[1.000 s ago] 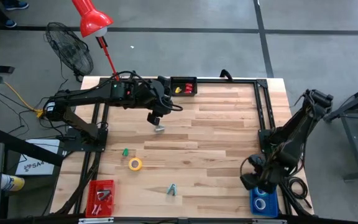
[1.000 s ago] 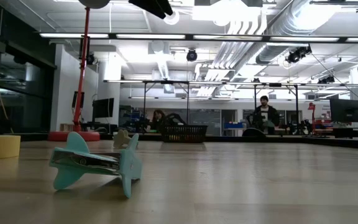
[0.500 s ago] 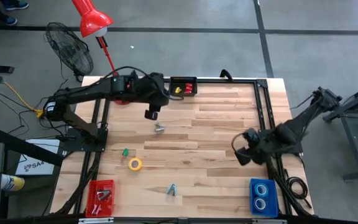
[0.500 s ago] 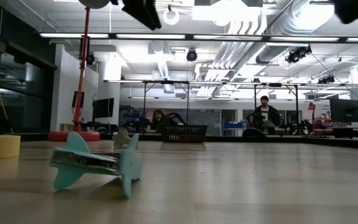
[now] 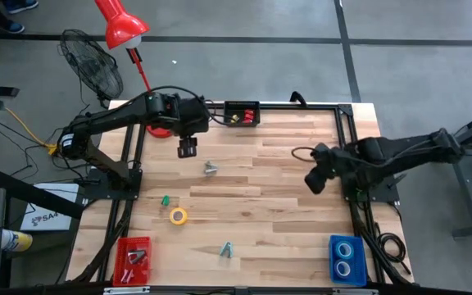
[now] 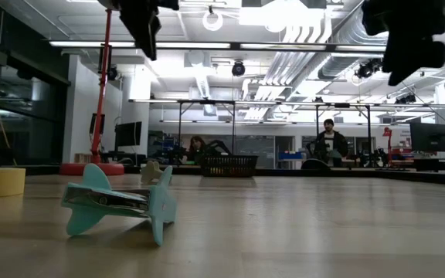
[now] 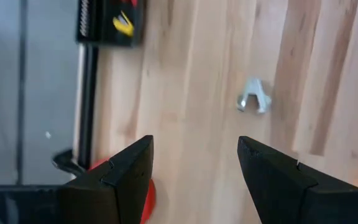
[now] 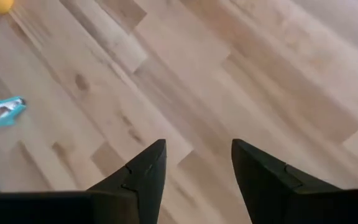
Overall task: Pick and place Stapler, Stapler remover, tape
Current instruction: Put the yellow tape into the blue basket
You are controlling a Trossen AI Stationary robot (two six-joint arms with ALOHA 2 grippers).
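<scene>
At the near left corner of the counter [image 5: 285,205] sits a red bin [image 5: 133,260] with small metal pieces in it. Farther back, the left end effector [image 5: 187,148] hangs above the far left part of the wood, its fingers spread wide with nothing between them. A yellow tape [image 5: 178,216] roll lies flat on the left half, with a small green item [image 5: 165,200] just beside it on the far side. A grey staple remover [image 5: 211,169] lies a little right of the left end effector, apart from it. A teal staple remover [image 5: 227,250] lies near the front edge. A black bin [image 5: 242,113] stands at the far edge, holding something yellow and red. The right end effector [image 5: 315,180] hovers over the right half, fingers apart and empty. A blue bin [image 5: 347,260] at the near right corner holds two blue tape rolls [image 5: 345,259].
</scene>
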